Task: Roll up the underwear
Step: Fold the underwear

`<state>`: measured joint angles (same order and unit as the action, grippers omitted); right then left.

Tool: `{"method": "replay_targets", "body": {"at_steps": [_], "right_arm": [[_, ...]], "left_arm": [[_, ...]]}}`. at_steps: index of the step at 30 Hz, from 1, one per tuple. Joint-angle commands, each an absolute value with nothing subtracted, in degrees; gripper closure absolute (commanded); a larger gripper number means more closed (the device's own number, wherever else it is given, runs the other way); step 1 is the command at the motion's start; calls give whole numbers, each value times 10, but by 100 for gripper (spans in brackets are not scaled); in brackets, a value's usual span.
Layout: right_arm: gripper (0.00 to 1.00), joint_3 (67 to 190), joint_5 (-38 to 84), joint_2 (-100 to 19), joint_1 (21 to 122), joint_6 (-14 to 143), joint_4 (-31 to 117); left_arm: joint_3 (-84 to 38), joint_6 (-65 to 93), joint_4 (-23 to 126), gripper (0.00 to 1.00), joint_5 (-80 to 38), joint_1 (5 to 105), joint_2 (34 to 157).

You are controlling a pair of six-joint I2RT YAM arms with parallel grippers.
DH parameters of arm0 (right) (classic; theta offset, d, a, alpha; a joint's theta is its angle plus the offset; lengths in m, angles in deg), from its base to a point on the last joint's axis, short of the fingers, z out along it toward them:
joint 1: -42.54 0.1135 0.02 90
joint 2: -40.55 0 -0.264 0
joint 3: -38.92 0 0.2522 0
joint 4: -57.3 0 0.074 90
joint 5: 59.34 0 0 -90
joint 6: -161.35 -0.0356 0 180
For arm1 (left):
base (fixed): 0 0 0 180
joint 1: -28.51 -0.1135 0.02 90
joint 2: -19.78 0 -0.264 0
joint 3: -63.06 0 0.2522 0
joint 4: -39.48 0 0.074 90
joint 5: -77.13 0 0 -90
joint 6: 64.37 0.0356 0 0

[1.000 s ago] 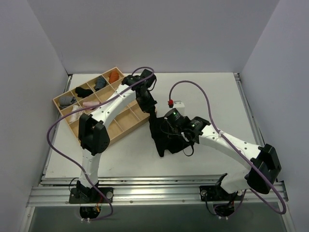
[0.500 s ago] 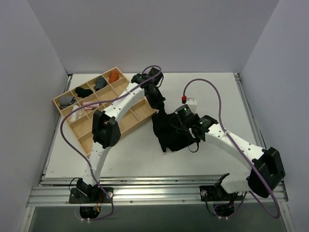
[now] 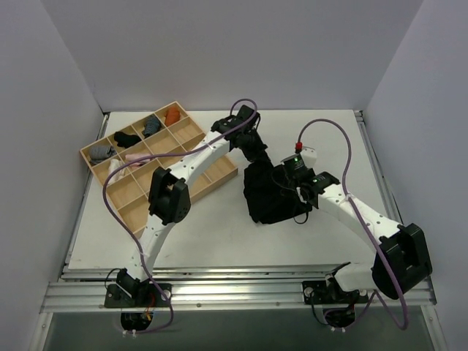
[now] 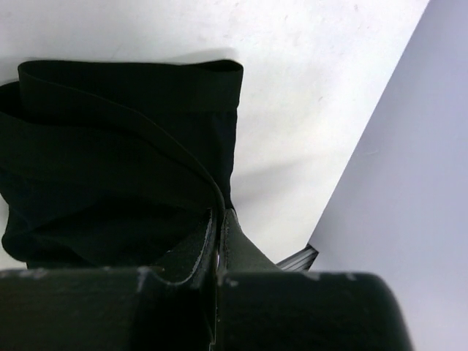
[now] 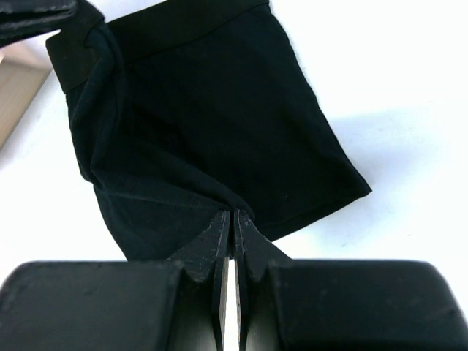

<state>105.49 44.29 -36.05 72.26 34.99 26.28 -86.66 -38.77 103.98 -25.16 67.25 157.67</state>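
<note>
Just right of the wooden tray [image 3: 189,131], the underwear [image 3: 269,197] is hanging from both grippers as a loose black sheet, not yet rolled. Its long axis is running roughly from far to near, with the waistband at the far end. Both arms are already touching it, so neither is nearer than the other. The left gripper [image 3: 257,155] is sitting at the far left corner, on the waistband. The right gripper [image 3: 291,190] is sitting on the right edge, about halfway along. Seen from the left wrist, the cloth is spreading ahead and to the left of the left fingers [image 4: 196,248]. Seen from the right wrist, it is spreading straight ahead of the right fingers [image 5: 212,241]. The left fingers are pressed together, pinching the edge of the waistband. The right fingers are also pressed together, nipping a small pleat at the fabric edge. In my judgement, both arms are holding the garment to stretch it flat, and the rolling along the long axis is not yet starting.
</note>
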Motion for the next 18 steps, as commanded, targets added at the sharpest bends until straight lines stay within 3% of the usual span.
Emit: {"method": "replay_targets", "body": {"at_steps": [1,11,15,18], "right_arm": [[100,1063,457,-371,696,336,262],[100,1058,456,-396,657,291,263],[80,1079,468,-394,645,293,241],[81,1083,467,-393,635,285,236]], "left_arm": [[-890,-421,966,98,-270,674,1601],[-916,-456,833,97,-314,686,1657],[-937,-464,822,97,-324,688,1688],[-932,-477,782,97,-333,693,1702]]}}
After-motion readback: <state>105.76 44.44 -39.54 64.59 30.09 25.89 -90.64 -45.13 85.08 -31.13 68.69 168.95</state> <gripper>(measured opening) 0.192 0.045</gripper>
